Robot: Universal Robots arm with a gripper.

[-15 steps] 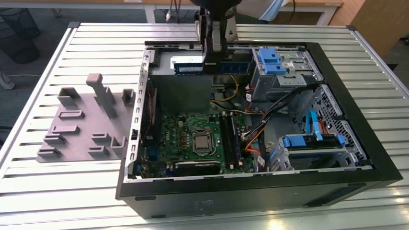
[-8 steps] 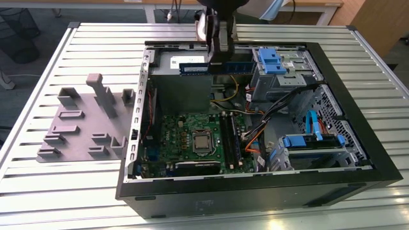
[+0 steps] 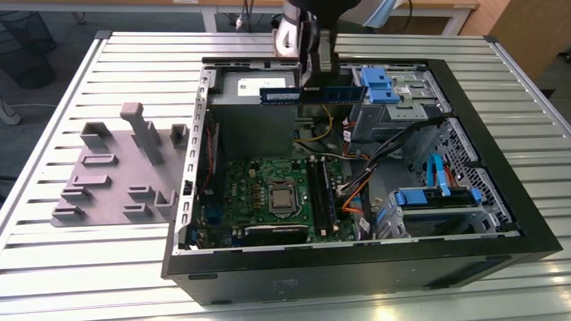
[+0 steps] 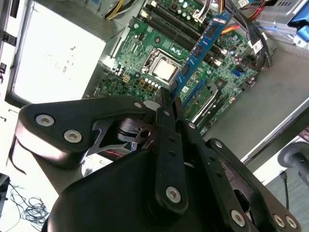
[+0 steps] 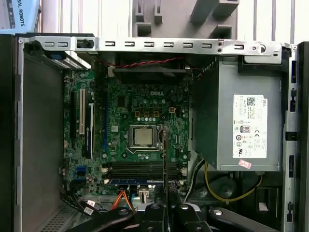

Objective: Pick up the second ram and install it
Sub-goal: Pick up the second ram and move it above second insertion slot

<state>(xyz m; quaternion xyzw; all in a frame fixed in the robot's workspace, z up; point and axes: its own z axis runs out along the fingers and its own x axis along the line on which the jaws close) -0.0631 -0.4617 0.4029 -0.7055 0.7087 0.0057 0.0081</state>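
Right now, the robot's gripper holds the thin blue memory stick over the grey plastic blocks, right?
No. The gripper holds the thin blue memory stick over the open black computer case, as the exterior view shows.

Even bright light, with glare washing out the power supply (image 4: 60,58) in the second wrist view.

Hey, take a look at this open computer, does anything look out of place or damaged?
Nothing looks spilled or broken. The second ram is out of any slot, clamped in the gripper in mid-air above the open computer case. The processor on the motherboard sits bare, with no cooler over it.
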